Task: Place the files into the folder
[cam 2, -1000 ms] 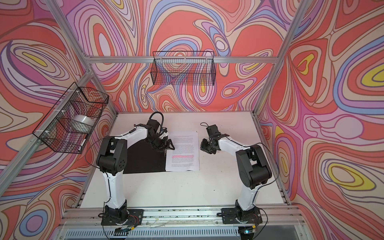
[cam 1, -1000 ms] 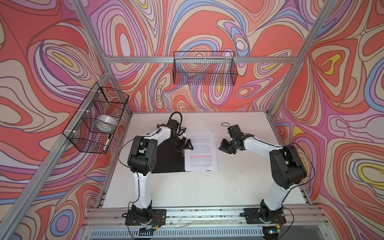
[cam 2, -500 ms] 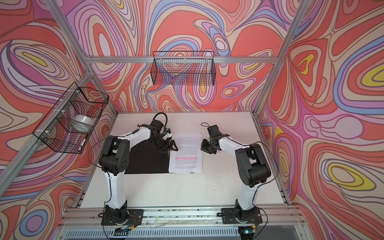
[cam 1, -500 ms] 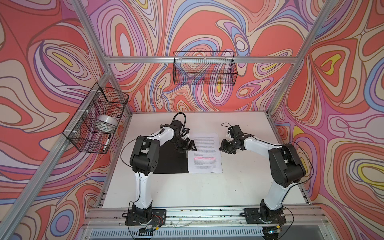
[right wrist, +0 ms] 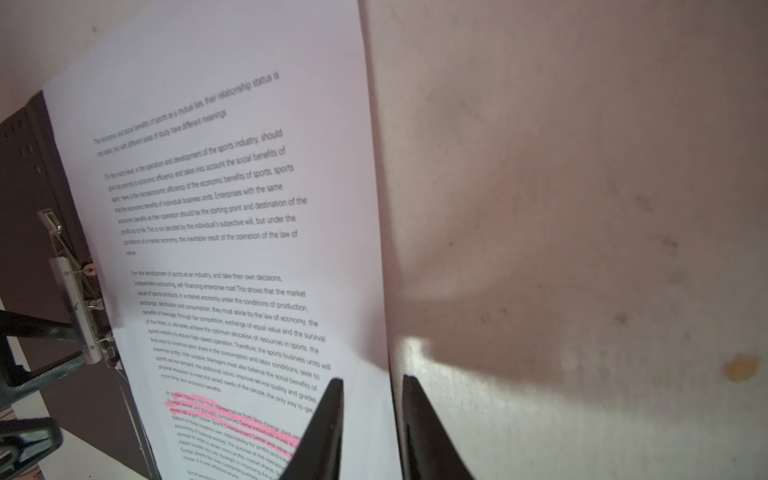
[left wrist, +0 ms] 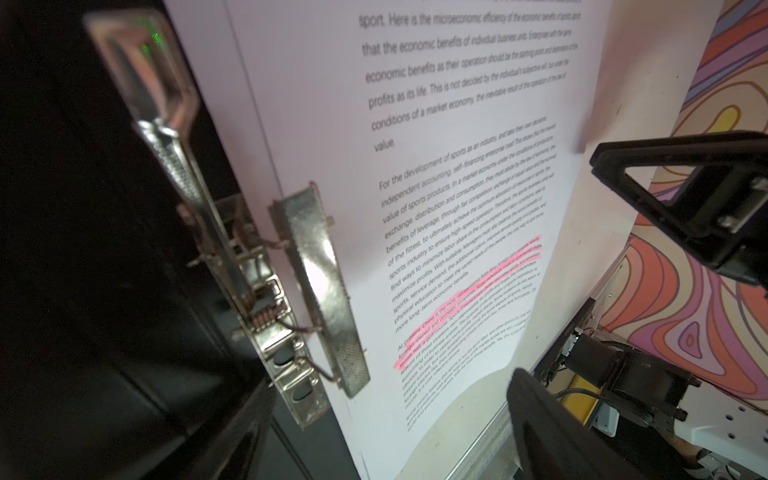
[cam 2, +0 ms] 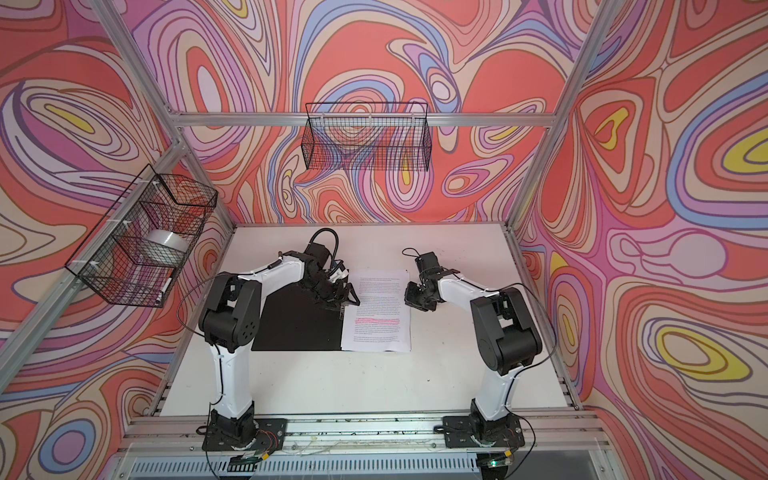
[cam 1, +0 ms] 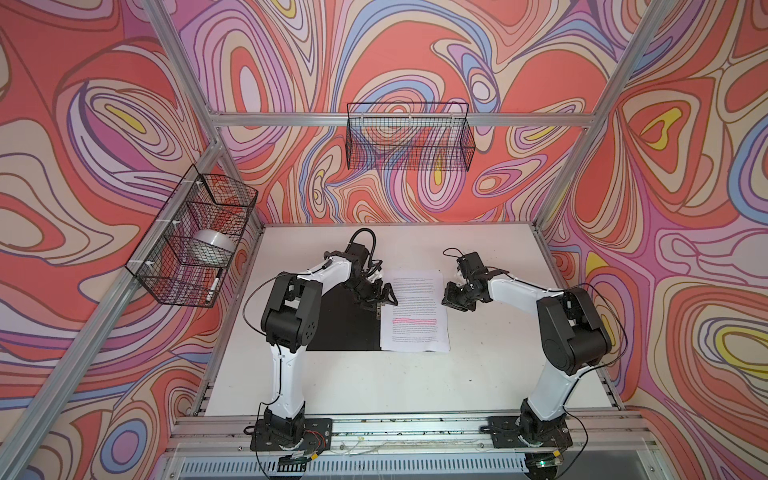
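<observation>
Left wrist view: the clip [left wrist: 320,291] lies along the files' [left wrist: 457,124] margin, just off the left gripper's [left wrist: 555,266] tips. We cannot tell whether it presses the paper or stands clear of it.
Files: flat, between the two grippers. One long edge is at the clip and the other at the right gripper [right wrist: 372,378].
Folder [cam 1: 345,328]: open with the black inside up in a top view, spreading back beneath the left gripper's wrist. We cannot tell whether any of it lies under the files.
Left gripper: jaws wide, holding nothing, hovering over the margin beside the clip.
Right gripper: jaws narrow with a gap showing. The files' outer edge runs through that gap, one finger over paper and one over the table [right wrist: 582,166]. We see no pinch.
Step (our guess): seating the margin under the clip before clamping.
Risk, buckling: a sideways nudge from the right gripper may hump the thin stack instead of sliding it, because the sheets are limp.
Risk, skew: the sheets could fan or turn and then be clamped crooked, because the push comes at one point on the edge.
Risk, snag: a wide left jaw could catch the lever [left wrist: 178,158], and the clip would drop before the margin is seated.
Risk, drift: nothing seems to pin the folder, so it may slide away from the left gripper.
</observation>
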Robot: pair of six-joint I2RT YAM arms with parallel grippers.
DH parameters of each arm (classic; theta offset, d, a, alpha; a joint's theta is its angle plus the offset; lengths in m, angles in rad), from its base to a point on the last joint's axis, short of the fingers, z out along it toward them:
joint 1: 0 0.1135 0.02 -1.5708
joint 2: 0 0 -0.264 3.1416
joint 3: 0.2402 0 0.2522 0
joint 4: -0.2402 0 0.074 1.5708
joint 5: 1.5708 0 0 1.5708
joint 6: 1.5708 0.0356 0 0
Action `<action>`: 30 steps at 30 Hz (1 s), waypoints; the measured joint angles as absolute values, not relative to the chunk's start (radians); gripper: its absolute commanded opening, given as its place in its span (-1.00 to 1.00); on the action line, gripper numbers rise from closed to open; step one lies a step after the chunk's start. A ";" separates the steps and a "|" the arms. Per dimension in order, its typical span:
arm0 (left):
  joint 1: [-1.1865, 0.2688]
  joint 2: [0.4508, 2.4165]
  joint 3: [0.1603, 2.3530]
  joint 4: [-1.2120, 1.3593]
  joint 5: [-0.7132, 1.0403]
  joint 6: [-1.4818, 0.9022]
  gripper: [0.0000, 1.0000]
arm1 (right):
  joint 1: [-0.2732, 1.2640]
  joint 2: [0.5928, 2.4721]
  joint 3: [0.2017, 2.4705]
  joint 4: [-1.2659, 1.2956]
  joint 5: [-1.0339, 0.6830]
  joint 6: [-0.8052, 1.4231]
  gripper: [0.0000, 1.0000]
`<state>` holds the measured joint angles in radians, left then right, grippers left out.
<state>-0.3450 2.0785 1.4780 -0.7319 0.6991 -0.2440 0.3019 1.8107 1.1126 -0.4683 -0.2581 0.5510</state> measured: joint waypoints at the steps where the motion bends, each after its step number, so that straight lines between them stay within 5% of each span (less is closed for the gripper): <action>1: -0.347 2.078 1.478 -0.731 0.699 -0.244 0.77 | 0.302 1.811 1.111 -0.468 -0.260 0.551 -0.49; 30: -0.347 2.077 1.478 -0.732 0.704 -0.244 0.77 | 0.302 1.827 1.075 -0.437 -0.297 0.543 -0.61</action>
<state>-0.3473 2.0773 1.4780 -0.7319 0.7040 -0.2440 0.3016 1.8275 1.0752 -0.4366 -0.2970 0.5426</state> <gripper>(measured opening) 0.888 0.201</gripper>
